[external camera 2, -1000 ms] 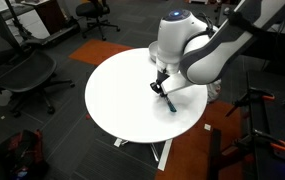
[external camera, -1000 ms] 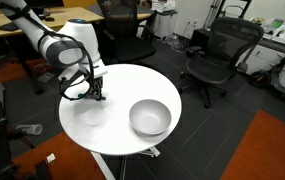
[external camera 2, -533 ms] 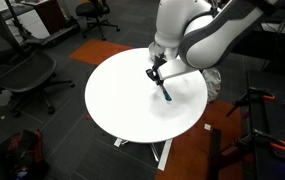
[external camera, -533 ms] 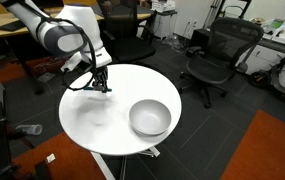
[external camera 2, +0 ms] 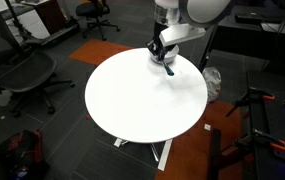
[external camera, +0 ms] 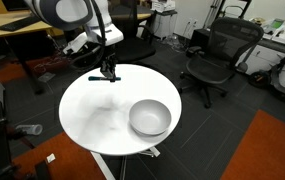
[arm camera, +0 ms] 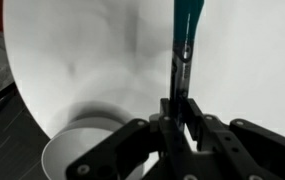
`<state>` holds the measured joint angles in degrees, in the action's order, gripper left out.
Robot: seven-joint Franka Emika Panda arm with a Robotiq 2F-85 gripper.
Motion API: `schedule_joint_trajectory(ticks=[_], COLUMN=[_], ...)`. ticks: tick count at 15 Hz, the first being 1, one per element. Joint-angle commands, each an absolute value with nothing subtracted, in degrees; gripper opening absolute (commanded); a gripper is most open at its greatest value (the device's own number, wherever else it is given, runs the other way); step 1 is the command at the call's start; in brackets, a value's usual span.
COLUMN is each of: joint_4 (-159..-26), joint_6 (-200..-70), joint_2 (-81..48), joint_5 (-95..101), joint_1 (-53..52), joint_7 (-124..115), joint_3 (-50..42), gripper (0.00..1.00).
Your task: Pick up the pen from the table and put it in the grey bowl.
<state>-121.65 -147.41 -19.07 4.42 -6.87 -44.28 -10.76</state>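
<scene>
My gripper [external camera: 108, 71] is shut on the pen [arm camera: 184, 40], a thin dark pen with a blue-teal end, and holds it in the air above the round white table [external camera: 92, 115]. The pen also shows in an exterior view [external camera 2: 168, 67], hanging below the gripper [external camera 2: 162, 56]. In the wrist view the pen sticks out from between the shut fingers [arm camera: 180, 108]. The grey bowl [external camera: 150, 117] sits on the table's near right part, and its rim shows in the wrist view [arm camera: 70, 150] at lower left. The bowl is partly hidden in the exterior view that looks across the bare tabletop [external camera 2: 132, 100].
Black office chairs [external camera: 217, 55] stand beyond the table, with another chair [external camera 2: 27, 75] at its side. Wooden desks [external camera: 22, 25] are at the back. The floor is dark carpet with an orange patch [external camera: 267, 150].
The gripper has risen off the tabletop with the pen in it and moved up and toward the bowl's side of the table. The bowl has not moved.
</scene>
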Motion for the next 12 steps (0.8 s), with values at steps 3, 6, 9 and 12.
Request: schedule_joint_trajectory(ticks=[3, 6, 9, 12], joint_4=[-114.24, -109.18, -104.23, -99.34], joint_6=[-139.95, -138.11, -136.71, -135.15], joint_2=[-19.19, -21.64, -24.70, -28.69], joint_5=[7.22, 8.82, 9.17, 8.22], joint_1=[-2.67, -1.37, 0.17, 1.71], joint_7=[-37.69, -36.82, -35.45, -34.05], joint_3=[-11.25, -12.41, -12.93, -13.31], gripper=[0.05, 0.05, 0.05, 0.05])
